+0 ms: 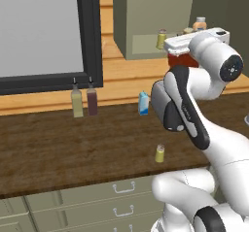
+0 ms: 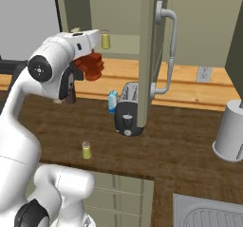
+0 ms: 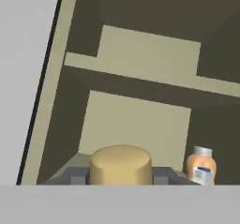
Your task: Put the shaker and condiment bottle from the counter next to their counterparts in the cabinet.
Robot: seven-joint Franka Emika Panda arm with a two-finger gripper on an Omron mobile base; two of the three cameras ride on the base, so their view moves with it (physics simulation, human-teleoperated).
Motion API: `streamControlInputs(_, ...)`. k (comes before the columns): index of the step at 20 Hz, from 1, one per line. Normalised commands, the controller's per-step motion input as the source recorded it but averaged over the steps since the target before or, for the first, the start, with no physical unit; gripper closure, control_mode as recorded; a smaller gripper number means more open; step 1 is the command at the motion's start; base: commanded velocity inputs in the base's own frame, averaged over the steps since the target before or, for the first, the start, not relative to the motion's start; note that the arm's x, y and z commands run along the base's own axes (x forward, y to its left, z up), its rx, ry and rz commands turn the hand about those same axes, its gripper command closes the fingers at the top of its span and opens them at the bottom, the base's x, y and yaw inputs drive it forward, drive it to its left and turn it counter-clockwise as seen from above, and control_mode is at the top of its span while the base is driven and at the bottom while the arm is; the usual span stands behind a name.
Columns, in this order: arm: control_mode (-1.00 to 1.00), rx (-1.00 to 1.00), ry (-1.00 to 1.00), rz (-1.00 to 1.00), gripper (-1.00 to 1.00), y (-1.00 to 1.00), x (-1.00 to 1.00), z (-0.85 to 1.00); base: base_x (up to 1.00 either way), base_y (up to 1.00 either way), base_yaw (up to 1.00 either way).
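One shaker [image 1: 159,154] is sitting near the counter [image 1: 73,148] front edge. You are holding the gripper [image 2: 93,64] clamped on the condiment bottle [image 2: 90,65] before the cabinet [image 3: 140,120] opening, peach bottle [image 3: 201,170] standing right.

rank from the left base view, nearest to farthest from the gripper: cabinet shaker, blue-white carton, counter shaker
1. The cabinet shaker, on the shelf just left of the gripper, which holds the condiment bottle.
2. The blue-white carton, below on the counter by the wall.
3. The counter shaker, near the counter's front edge.
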Motion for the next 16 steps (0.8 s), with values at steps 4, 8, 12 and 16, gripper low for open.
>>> streamControlInputs(4,-1.0,0.43,0.05,-0.09,1.0,-0.56,0.0,0.65,0.0,0.0,0.0)
streamControlInputs(8,-1.0,0.31,0.03,-0.12,1.0,-0.31,0.0,0.76,0.0,0.0,0.0)
streamControlInputs(12,-1.0,0.0,0.08,-0.08,1.0,0.0,0.09,0.4,0.0,0.0,0.0)
streamControlInputs(16,-1.0,-0.04,0.16,-0.11,1.0,-0.21,0.34,0.11,0.0,0.0,0.0)
